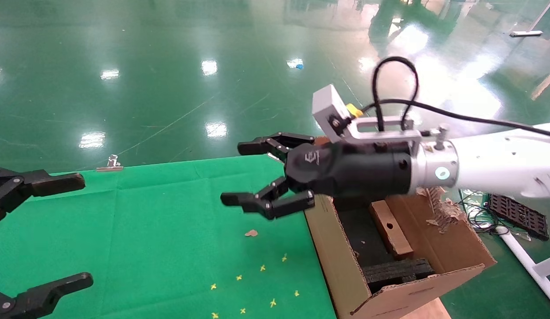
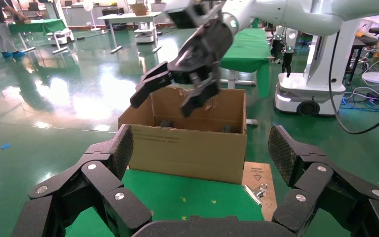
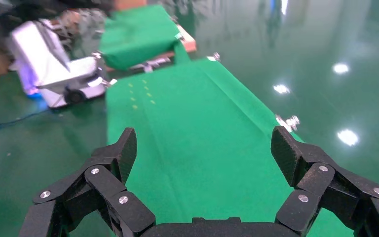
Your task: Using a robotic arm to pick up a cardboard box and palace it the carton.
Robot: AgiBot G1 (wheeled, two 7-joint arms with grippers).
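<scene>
The slim brown cardboard box (image 1: pixel 391 229), with a small round hole, lies tilted inside the carton (image 1: pixel 341 266) at the table's right edge. The carton has black foam inserts (image 1: pixel 396 271) and a ragged torn flap (image 1: pixel 441 207). My right gripper (image 1: pixel 234 173), on the white arm, is open and empty; it hovers over the green cloth just left of the carton's far corner. It also shows in the left wrist view (image 2: pixel 162 104), above the carton (image 2: pixel 192 148). In the right wrist view the right gripper (image 3: pixel 202 140) is open over bare cloth. My left gripper (image 1: pixel 84 230) is open and empty at the table's left.
The green cloth table (image 1: pixel 168 212) carries small yellow marks (image 1: pixel 257 283) and a cardboard scrap (image 1: pixel 251 233). A binder clip (image 1: pixel 110 165) sits on the far edge, another (image 2: pixel 256 191) near the carton. A black tray (image 1: pixel 518 215) and cables lie on the floor at right.
</scene>
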